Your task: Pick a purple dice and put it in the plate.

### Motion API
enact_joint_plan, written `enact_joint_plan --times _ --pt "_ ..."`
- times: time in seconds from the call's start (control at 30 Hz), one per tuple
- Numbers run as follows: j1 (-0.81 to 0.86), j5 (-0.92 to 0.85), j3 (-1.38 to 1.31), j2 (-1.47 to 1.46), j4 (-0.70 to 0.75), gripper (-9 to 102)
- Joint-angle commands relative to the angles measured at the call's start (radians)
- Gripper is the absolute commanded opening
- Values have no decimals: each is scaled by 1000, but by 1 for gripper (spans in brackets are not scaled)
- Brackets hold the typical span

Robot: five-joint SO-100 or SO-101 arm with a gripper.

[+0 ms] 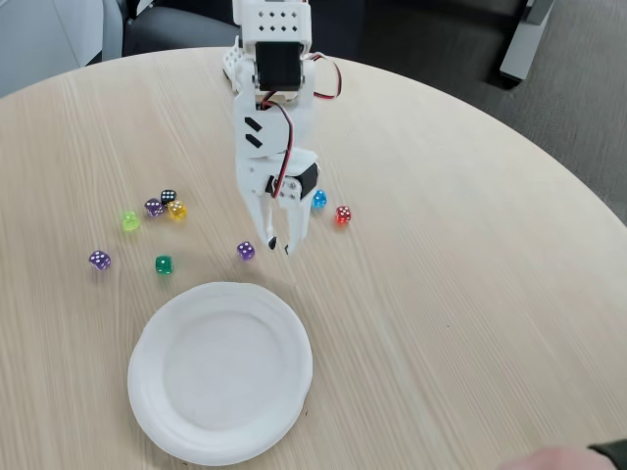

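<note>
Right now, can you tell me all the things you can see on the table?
purple dice: 2, violet, one just left of the gripper tips, one far left
duller purple die: 1, greyish purple, in the left cluster
black die: 1, black, top of that cluster
yellow die: 1, yellow, right of the dull purple one
lime die: 1, yellow-green, left of the cluster
green die: 1, green, above the plate
blue die: 1, blue, right of the gripper
red die: 1, red, right of the blue one
plate: 1, white, empty, near edge
table: 1, light wood, round
gripper: 1, white, jaws slightly apart, holding nothing
</note>
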Motion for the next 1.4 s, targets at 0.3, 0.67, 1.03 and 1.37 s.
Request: enact_joint_plan --times 0.3,0.67,1.03,1.37 --pt "6 91 -150 8 146 8" --pt "5 160 -618 -186 371 8" --pt "-9 268 -776 -356 644 10" --pt "3 265 -758 -370 747 11"
